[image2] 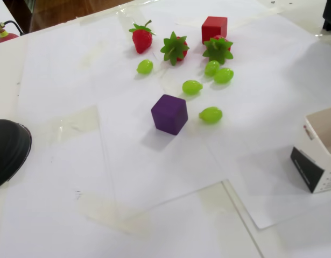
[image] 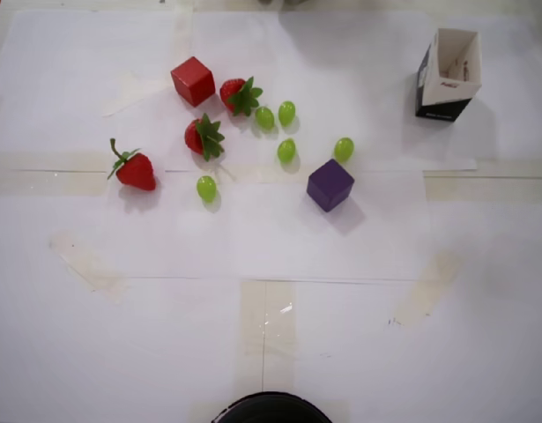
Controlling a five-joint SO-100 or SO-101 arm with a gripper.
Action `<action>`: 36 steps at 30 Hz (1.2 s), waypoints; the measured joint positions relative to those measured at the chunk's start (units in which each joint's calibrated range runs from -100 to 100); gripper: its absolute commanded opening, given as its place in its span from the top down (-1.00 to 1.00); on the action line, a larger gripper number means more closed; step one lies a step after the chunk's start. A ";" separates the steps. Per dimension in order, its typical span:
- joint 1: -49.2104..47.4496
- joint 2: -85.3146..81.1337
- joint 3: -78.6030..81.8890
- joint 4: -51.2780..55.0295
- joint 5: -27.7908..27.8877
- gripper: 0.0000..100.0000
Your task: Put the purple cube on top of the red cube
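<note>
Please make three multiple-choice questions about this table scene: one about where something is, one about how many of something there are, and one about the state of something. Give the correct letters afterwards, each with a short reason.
1. In the overhead view, which thing lies nearest the purple cube?
A. a green grape
B. the red cube
C. the open box

2. How many green grapes are on the paper?
A. three
B. five
C. seven

3. What is the state of the purple cube?
A. stacked on the red cube
B. lying inside the box
C. resting alone on the paper

Answers:
1. A: one green grape sits just beyond the purple cube's upper corner, while the red cube and the open box are far off.
2. B: five grapes can be counted in both views.
3. C: it stands on the white paper, touching nothing, apart from the red cube, and no gripper is in view.
</note>
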 measured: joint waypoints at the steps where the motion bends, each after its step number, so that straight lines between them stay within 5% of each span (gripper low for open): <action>1: -0.15 2.91 -2.90 0.00 0.34 1.00; 8: -2.77 29.80 -28.69 3.72 3.13 1.00; 20: -4.12 87.05 -98.64 29.41 5.23 1.00; 36: -5.47 96.77 -106.88 30.36 4.88 1.00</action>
